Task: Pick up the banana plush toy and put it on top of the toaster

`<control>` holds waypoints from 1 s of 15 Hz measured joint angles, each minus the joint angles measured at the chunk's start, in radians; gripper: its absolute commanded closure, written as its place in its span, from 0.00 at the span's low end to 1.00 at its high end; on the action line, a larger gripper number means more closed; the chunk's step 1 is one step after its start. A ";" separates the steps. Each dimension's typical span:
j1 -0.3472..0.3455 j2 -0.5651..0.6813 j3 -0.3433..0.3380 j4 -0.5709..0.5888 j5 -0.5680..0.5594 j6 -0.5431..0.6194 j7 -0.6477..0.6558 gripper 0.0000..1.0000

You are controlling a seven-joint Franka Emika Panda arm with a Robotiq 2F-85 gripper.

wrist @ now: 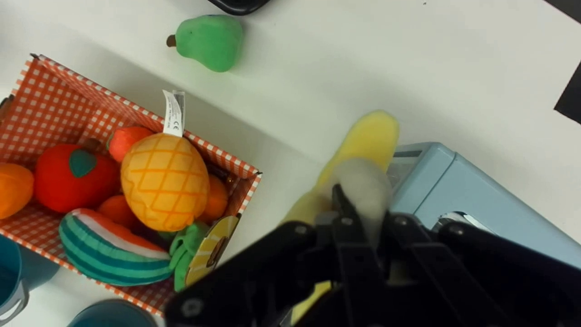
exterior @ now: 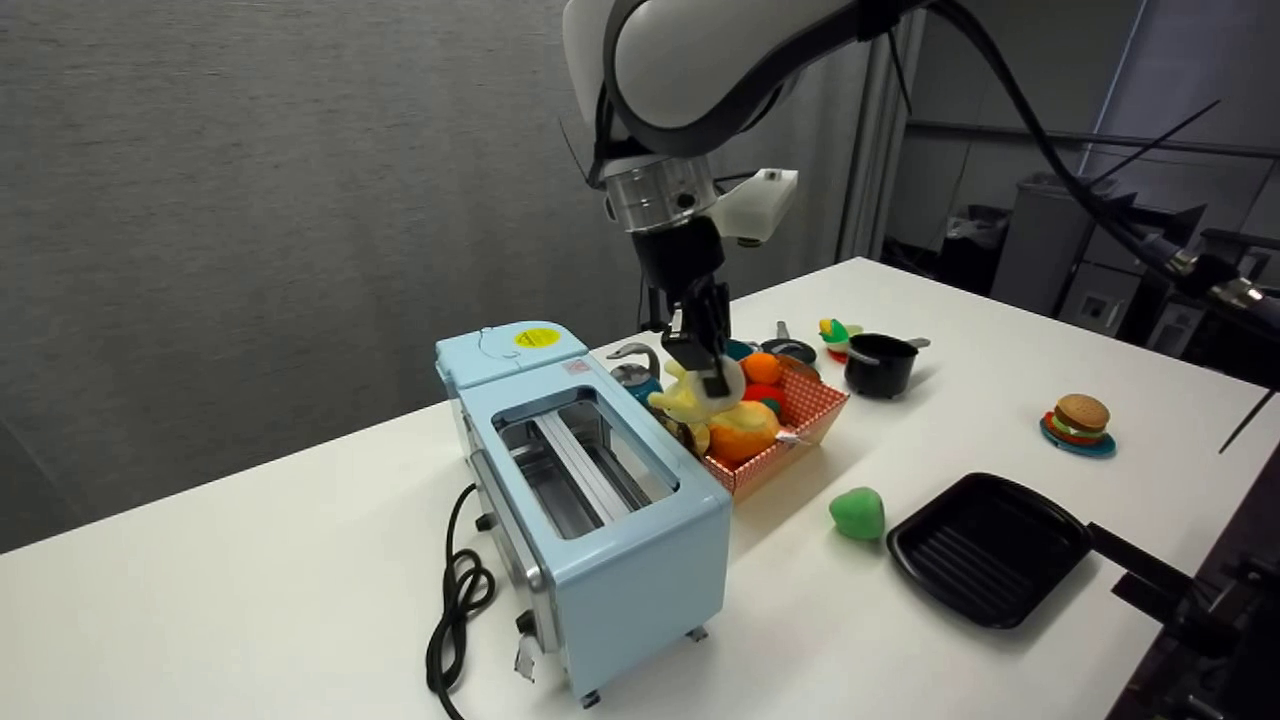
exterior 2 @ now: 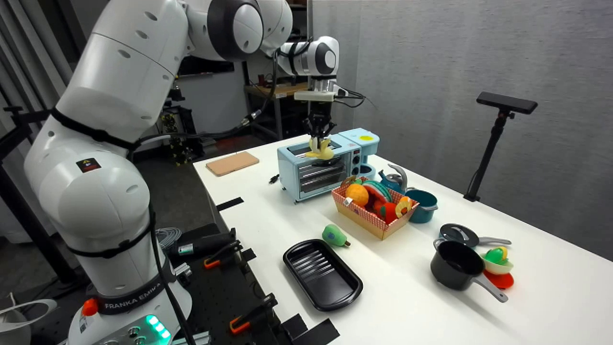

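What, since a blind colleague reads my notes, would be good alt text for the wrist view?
Dark robot fingers hold a yellow banana plush toy near the picture's centre, with part of the pale blue toaster showing at lower right. At left, a red-checked basket holds toy fruit; a green toy lies near the top.

In the wrist view, the toaster (wrist: 504, 204) blocks us close on the jaws' right, and the filled basket (wrist: 61, 97) farther off on their left. Between them we have open tabletop (wrist: 290, 131) ahead of the jaws, partly overhung by the banana plush toy (wrist: 366, 138).
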 measured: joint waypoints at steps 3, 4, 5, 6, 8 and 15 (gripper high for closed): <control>0.027 0.051 0.000 0.083 -0.022 -0.052 -0.001 0.98; 0.036 0.067 0.000 0.110 -0.028 -0.069 -0.002 0.98; 0.045 0.081 0.000 0.135 -0.034 -0.084 -0.003 0.98; 0.052 0.094 -0.001 0.159 -0.039 -0.099 -0.004 0.98; 0.061 0.110 -0.001 0.203 -0.043 -0.134 -0.010 0.98; 0.085 0.178 -0.006 0.341 -0.045 -0.189 -0.021 0.98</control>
